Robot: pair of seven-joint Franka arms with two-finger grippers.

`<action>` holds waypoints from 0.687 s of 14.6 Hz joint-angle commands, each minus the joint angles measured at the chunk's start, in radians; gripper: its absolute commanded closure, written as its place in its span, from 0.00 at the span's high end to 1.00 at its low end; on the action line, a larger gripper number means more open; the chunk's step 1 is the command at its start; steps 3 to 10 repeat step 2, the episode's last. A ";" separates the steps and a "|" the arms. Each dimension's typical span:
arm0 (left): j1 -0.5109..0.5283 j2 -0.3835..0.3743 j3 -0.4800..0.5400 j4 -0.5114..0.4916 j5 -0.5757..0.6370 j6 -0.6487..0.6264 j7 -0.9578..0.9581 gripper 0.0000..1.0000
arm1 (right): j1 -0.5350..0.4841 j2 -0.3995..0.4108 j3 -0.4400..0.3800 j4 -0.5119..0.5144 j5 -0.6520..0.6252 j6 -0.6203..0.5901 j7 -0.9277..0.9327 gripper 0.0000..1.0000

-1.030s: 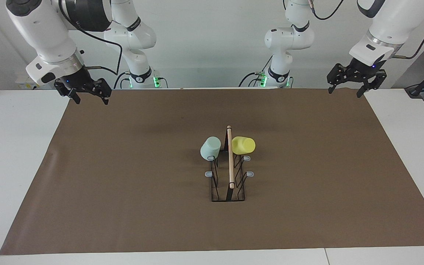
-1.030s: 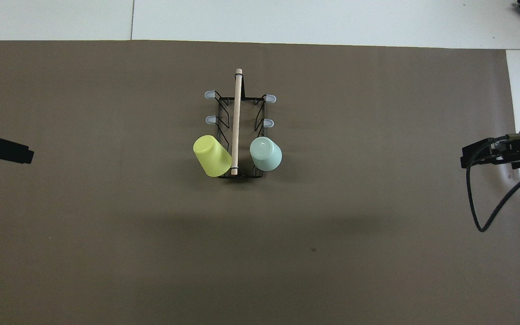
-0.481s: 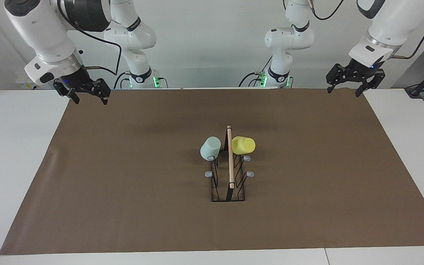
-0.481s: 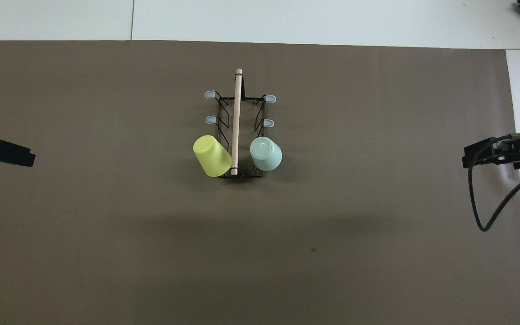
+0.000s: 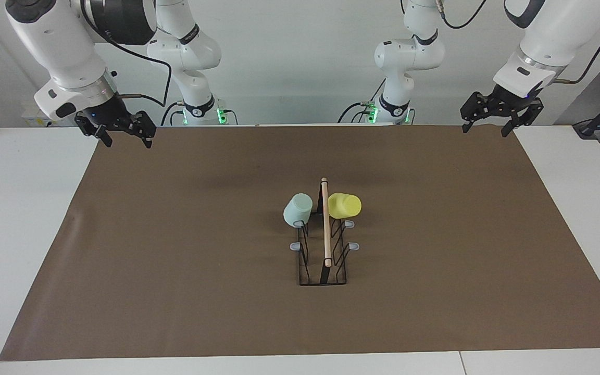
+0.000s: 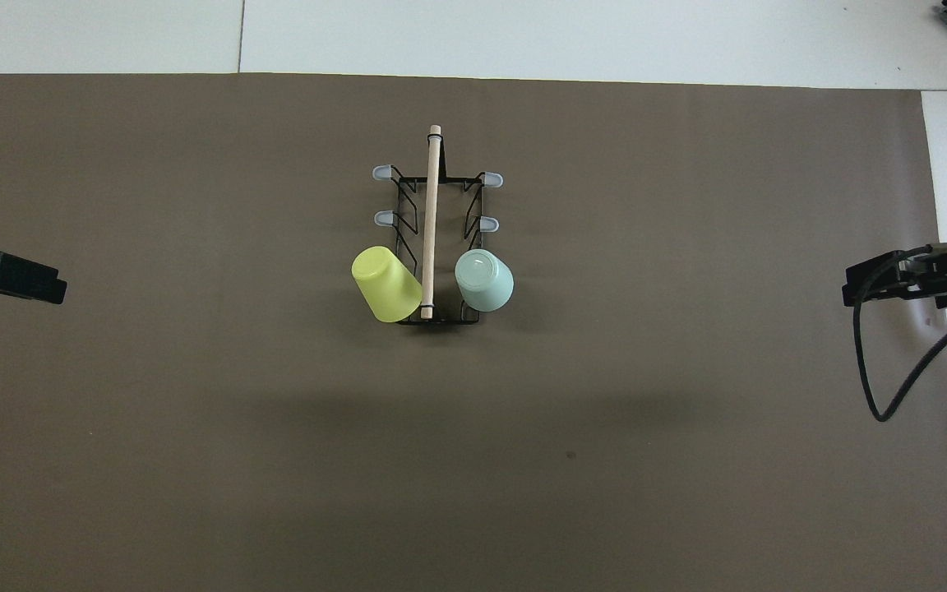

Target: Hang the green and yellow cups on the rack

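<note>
Both cups sit on the rack [image 5: 323, 245] at mid-frame: mint green cup [image 5: 298, 209], yellow cup [image 5: 344, 205]. Right gripper [image 5: 122, 134] upper left, left gripper [image 5: 488, 125] upper right, both spread, empty.

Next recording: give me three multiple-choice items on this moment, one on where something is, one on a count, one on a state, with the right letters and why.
1. Where is the yellow cup?
A. on the rack, on the left arm's side of the wooden handle
B. lying on the brown mat
C. in the left gripper

2. How many prongs carry no cup?
A. one
B. four
C. six

3. What do the grippers hold?
A. a cup each
B. the rack
C. nothing

Answers:
1 A, it sits over a prong beside the handle.
2 B, four grey tips show bare; the green cup and the yellow cup cover the rest.
3 C, left gripper and right gripper hang open over the mat's side edges.
</note>
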 commanded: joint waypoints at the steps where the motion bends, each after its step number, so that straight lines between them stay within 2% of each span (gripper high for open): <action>1: 0.004 -0.014 -0.003 -0.012 -0.014 -0.009 -0.015 1.00 | -0.011 0.000 0.005 0.003 0.015 0.004 0.005 1.00; 10: 0.004 -0.014 -0.003 -0.012 -0.014 -0.009 -0.015 1.00 | -0.011 0.000 0.005 0.003 0.015 0.004 0.004 1.00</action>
